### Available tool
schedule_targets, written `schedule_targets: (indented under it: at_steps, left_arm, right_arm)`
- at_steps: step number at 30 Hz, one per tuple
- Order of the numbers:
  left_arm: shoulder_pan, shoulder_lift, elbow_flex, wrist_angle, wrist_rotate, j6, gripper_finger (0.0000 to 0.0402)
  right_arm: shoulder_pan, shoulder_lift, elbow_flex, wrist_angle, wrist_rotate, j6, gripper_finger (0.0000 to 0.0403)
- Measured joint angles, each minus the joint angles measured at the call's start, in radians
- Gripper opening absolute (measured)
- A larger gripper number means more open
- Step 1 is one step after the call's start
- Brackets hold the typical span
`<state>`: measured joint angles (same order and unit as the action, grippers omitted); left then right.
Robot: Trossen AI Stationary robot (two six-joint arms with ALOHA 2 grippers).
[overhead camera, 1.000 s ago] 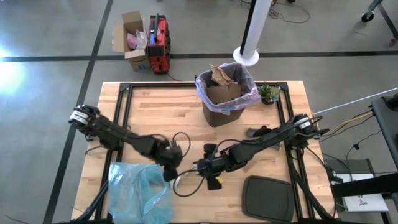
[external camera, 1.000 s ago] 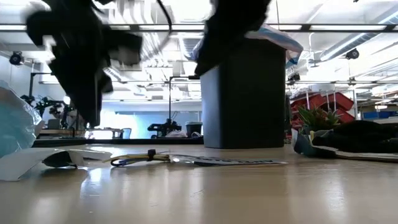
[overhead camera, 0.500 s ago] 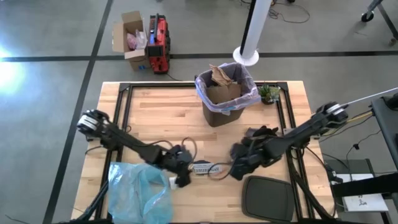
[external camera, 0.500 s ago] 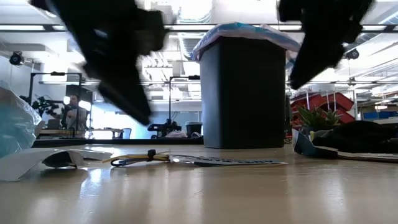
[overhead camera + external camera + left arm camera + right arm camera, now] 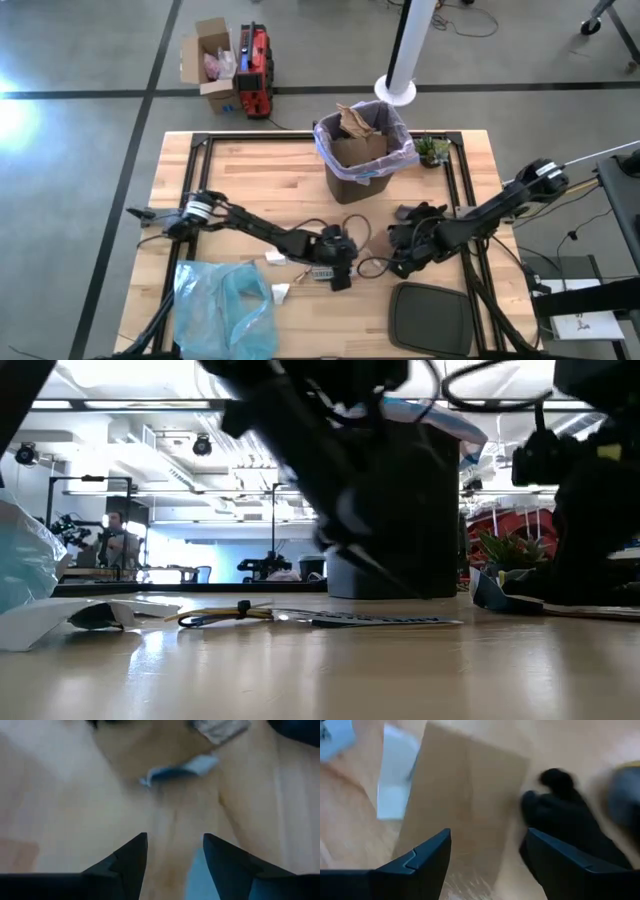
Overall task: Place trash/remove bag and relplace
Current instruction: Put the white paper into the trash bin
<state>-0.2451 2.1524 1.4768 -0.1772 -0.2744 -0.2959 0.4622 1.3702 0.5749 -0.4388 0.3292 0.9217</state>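
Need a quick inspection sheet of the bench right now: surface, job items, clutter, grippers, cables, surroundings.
Surface: wooden table, black frame rails on it.
Job's things: black bin with lavender bag, cardboard scraps inside; white paper bits on the table.
Clutter: light-blue plastic bag, black lid, small plant.
Grippers: left gripper open, empty, low over table centre; right gripper open, empty, beside it.
Cables: black loops between the grippers.
Surroundings: cardboard box, red case, white pole on the floor.

- Bare bench (image 5: 260,175) runs wide open along the far-left side.
- Black bin (image 5: 362,160) blocks the far edge's middle.
- Blue bag (image 5: 225,310) fills the near-left corner, dark lid (image 5: 430,320) the near-right.
- Both arms crowd the centre.
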Motion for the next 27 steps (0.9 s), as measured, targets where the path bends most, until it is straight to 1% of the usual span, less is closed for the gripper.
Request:
schedule_targets:
  at_steps: [3,5,8,14,17,22,27]
  left_arm:
    - [0.0,0.046,0.066,-0.001,-0.069,0.086,0.0186]
    - [0.0,0.067,0.097,0.0,-0.1,0.143,0.0192]
    - [0.0,0.082,0.115,-0.003,-0.097,0.216,0.02]
    - [0.0,0.083,0.113,-0.008,-0.033,0.297,0.02]
    - [0.0,0.083,0.113,-0.009,0.003,0.322,0.0188]
    - [-0.001,0.056,0.11,-0.033,0.024,0.34,0.0161]
    - [-0.002,0.04,0.111,-0.01,0.035,0.369,0.0139]
  right_arm:
    - [0.001,0.06,-0.006,0.152,-0.061,-0.058,0.0234]
    - [0.0,0.096,-0.006,0.248,-0.084,-0.089,0.023]
    - [0.0,0.13,-0.005,0.331,-0.094,-0.105,0.0226]
    - [0.0,0.122,-0.006,0.326,-0.101,-0.133,0.022]
    - [-0.004,0.106,-0.008,0.304,-0.111,-0.155,0.0217]
    - [-0.005,0.076,-0.01,0.251,-0.112,-0.167,0.0216]
    - [-0.005,0.078,-0.01,0.257,-0.111,-0.175,0.0222]
